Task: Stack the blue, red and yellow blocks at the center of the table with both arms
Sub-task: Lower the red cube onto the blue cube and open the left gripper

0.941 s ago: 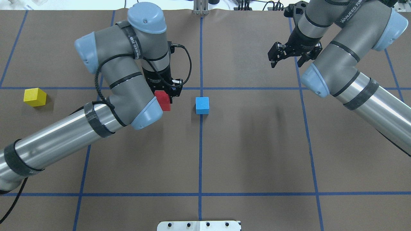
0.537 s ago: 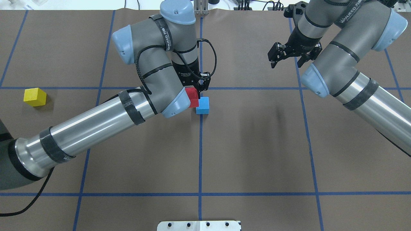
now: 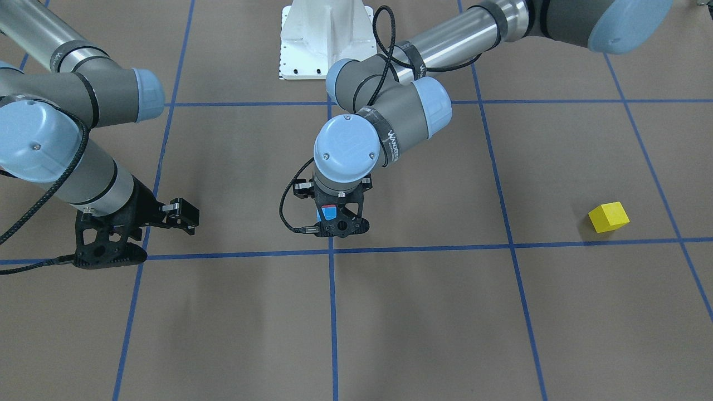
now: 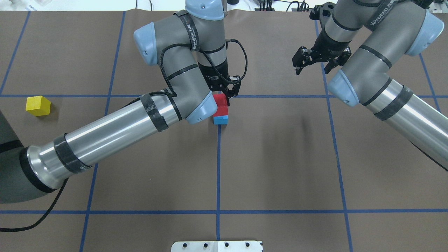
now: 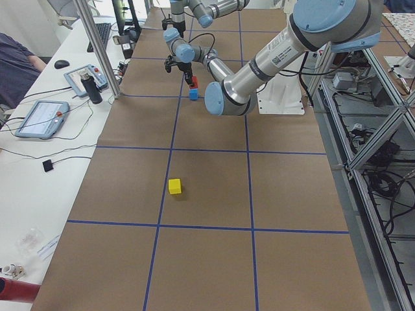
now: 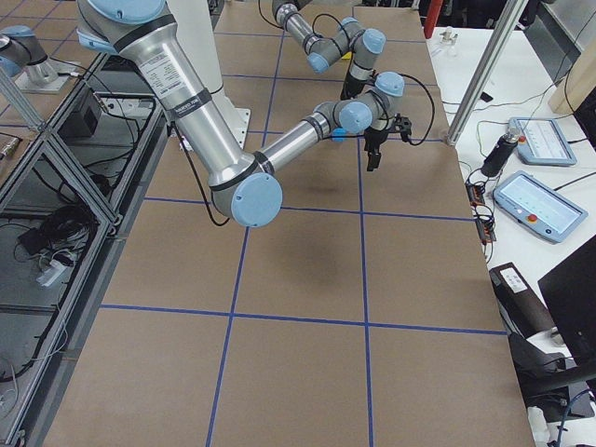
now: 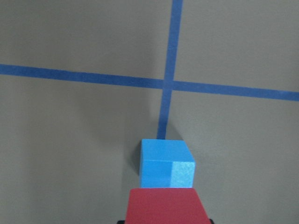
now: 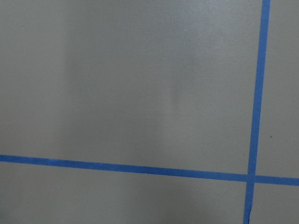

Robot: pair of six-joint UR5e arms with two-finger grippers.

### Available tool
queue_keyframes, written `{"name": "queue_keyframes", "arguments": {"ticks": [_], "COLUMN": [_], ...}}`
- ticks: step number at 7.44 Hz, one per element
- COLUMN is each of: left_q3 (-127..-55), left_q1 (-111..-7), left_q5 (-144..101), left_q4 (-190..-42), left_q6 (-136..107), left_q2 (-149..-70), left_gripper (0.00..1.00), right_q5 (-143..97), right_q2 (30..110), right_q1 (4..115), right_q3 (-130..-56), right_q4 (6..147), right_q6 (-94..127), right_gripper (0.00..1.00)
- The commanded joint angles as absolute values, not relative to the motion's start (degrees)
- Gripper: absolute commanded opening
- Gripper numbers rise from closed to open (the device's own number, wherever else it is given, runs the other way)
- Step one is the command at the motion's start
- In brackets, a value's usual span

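Red block (image 4: 219, 102) is hanging clamped in left gripper (image 4: 225, 98) above blue (image 4: 220, 120); I'd be squaring edges before releasing.

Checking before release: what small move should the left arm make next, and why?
Probably ease the left pincer straight down a little. It is shut on the red block, which hangs above the blue block; the exterior left view seems to show a gap between them, so opening now might let it bounce off.
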State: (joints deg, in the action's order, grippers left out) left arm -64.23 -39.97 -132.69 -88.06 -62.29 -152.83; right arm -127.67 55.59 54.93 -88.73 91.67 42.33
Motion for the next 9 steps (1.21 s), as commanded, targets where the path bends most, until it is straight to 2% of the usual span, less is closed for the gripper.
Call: {"name": "queue_keyframes", "arguments": {"ticks": [1,9], "left_q3": [-62.9,-61.9], "left_q1": [-39.7,-39.1], "left_q5": [-132.7,-130.3], "left_q4": [-89.5,-91.8], "left_q6": [-62.1,-61.8], "left_q2": [-152.8,-152.6], "left_gripper": [0.0,0.0], "right_q5": [-127.7,-127.7], "right_q2": [55.5,55.5], "right_q1": [54.9,54.8], "right_q3": [-88.8,-88.2], "right_q4": [91.7,91.8], "right_q6": [42.4,42.2], "right_gripper": [0.99,0.99]}}
